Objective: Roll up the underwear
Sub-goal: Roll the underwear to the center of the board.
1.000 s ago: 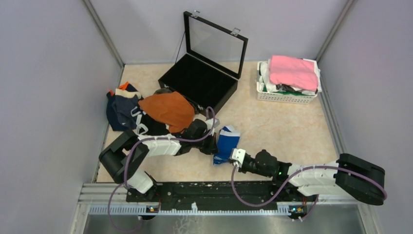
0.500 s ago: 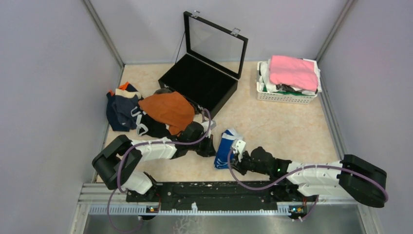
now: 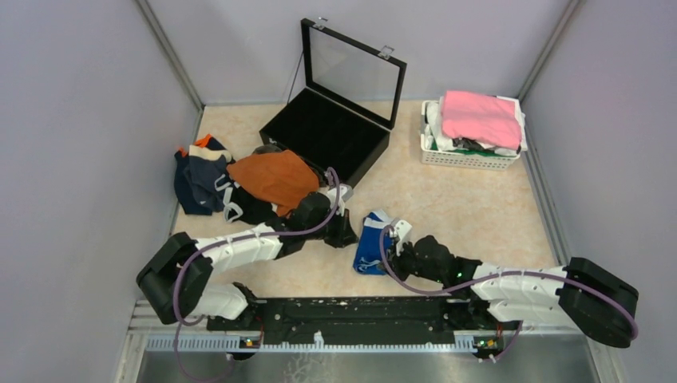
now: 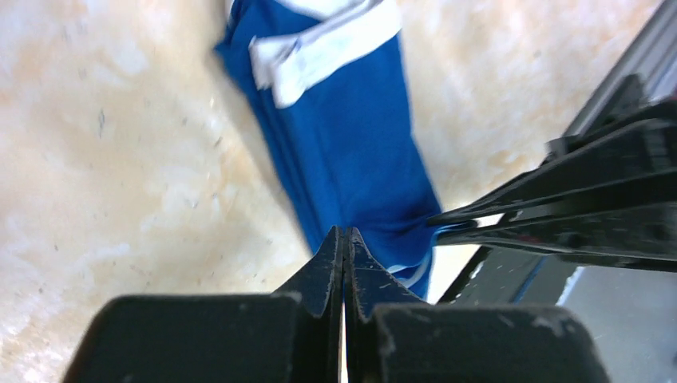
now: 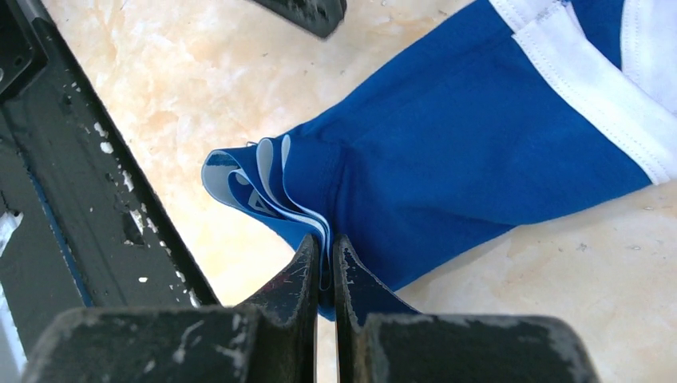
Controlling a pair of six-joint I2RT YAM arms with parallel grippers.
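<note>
A royal blue underwear [image 3: 371, 246] with white trim lies folded lengthwise on the table in front of the arms. My right gripper [image 3: 393, 241] is shut on its near hem; the right wrist view shows the jaws [image 5: 326, 249] pinching several folded layers of the blue underwear [image 5: 447, 152]. My left gripper [image 3: 348, 233] is just left of it, shut and empty. In the left wrist view its tips [image 4: 344, 233] reach the edge of the blue underwear [image 4: 351, 152]. Rust-orange [image 3: 275, 177], navy [image 3: 199, 182] and black [image 3: 251, 209] underwear lie piled at the left.
An open black case [image 3: 323, 136] with a raised glass lid stands at the back centre. A white basket [image 3: 471, 155] holding a pink folded cloth [image 3: 481, 117] and white items sits at the back right. The black rail [image 3: 351, 311] runs along the near edge.
My right gripper has turned almost in place with the blue underwear's hem, and the underwear now lies lower and flatter. My left arm has stretched out, its gripper shifting slightly back.
</note>
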